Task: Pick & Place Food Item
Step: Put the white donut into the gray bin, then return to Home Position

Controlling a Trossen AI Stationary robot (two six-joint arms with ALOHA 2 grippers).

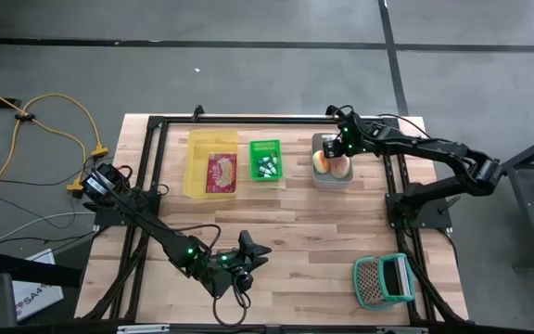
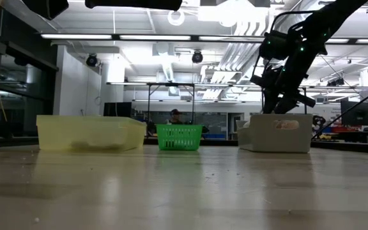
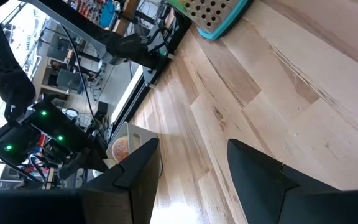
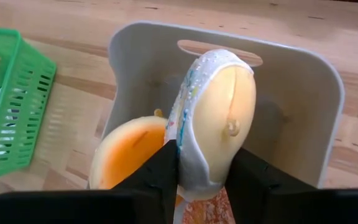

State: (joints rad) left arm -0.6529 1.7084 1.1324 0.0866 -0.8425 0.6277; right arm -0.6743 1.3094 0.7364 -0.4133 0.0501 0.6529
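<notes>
Nearest the table's front edge, the left gripper [image 1: 253,252] is held well above the pale wooden plank table [image 1: 295,232], its two dark fingers spread apart with nothing between them; its own wrist view shows only bare boards in the gap. Just to the right at the front lies a teal-framed perforated metal basket [image 1: 383,281], flat on the planks.

Farther back stand three containers in a row: a translucent yellow plastic bin [image 1: 210,162] holding a red flat packet [image 1: 222,173], a small green slatted plastic basket [image 1: 265,160] with small pale items inside, and a grey rounded plastic tub [image 1: 331,176]. The low view shows these only as side walls, contents hidden; the high view reveals what lies in them.

The right gripper [image 1: 342,148] hangs over the grey tub. Only the right wrist view shows the grip clearly: the dark fingers [image 4: 164,171] are clamped on a cream-coloured doughnut-like food item with white sprinkled icing along one edge [image 4: 219,118]. It stands on edge, its long axis running away from the fingers toward the tub's handle slot, the smooth pale face to one side and the iced rim to the other. Below it, inside the tub, sits an orange rounded bun-like item [image 4: 129,155], touching the held piece.
</notes>
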